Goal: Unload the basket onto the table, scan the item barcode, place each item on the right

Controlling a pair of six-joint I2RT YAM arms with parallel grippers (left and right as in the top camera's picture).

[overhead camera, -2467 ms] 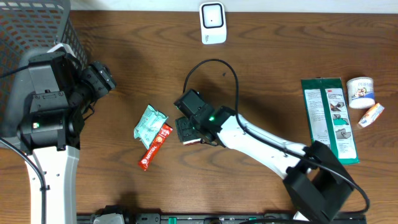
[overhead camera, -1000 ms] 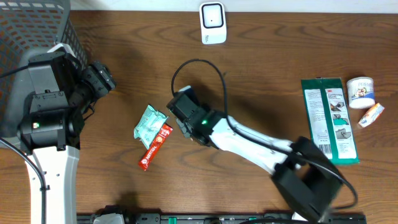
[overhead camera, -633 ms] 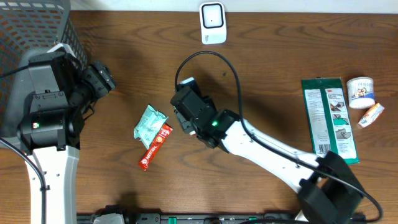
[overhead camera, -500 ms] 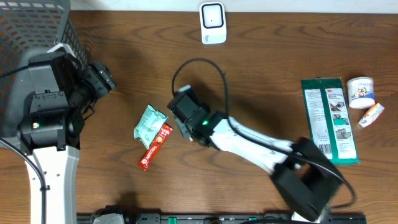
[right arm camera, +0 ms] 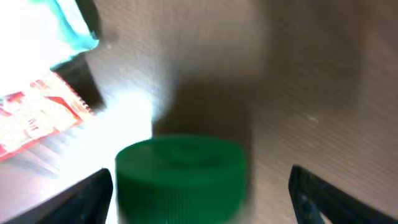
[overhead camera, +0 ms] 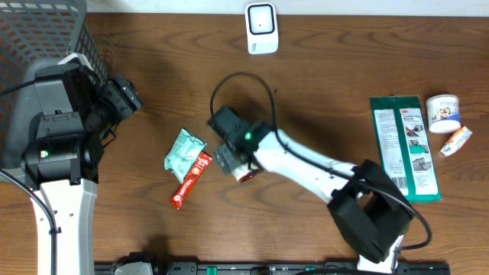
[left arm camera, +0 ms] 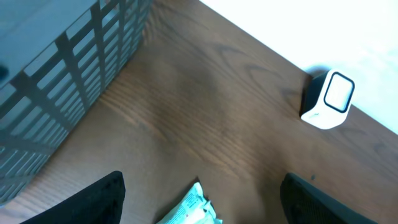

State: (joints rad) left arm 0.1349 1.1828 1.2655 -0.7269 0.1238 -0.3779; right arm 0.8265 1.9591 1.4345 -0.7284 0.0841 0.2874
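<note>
**Item.** The green-capped bottle [right arm camera: 180,168] sits on the bench [overhead camera: 321,84] near its middle, between the fingers of the right gripper [overhead camera: 229,156]. Only the ribbed cap shows in the wrist view. The overhead shows a small round end just beside the jaws. No barcode on the bottle is visible in any view.

**Jaws.** The right jaws stand wide, and the far finger is clearly apart from the cap, so the bottle is judged not gripped. The left gripper [overhead camera: 126,95] hangs by the basket [overhead camera: 46,30] with its jaws wide and empty.

**Surroundings.** The teal packet [overhead camera: 183,150] and red bar [overhead camera: 191,179] lie just beside the bottle on its left. The scanner [overhead camera: 261,28] stands well apart at the far edge.

**Risks.**
- The bottle is round and may roll when a finger touches it unevenly.
- The cap is ribbed and narrow, so a grip there alone could slip or let the bottle swing on the lift.
- Closing the jaws this close to the packet could catch or drag it.
- The label's facing is unknown, so the code may be presented away from the scanner.
</note>
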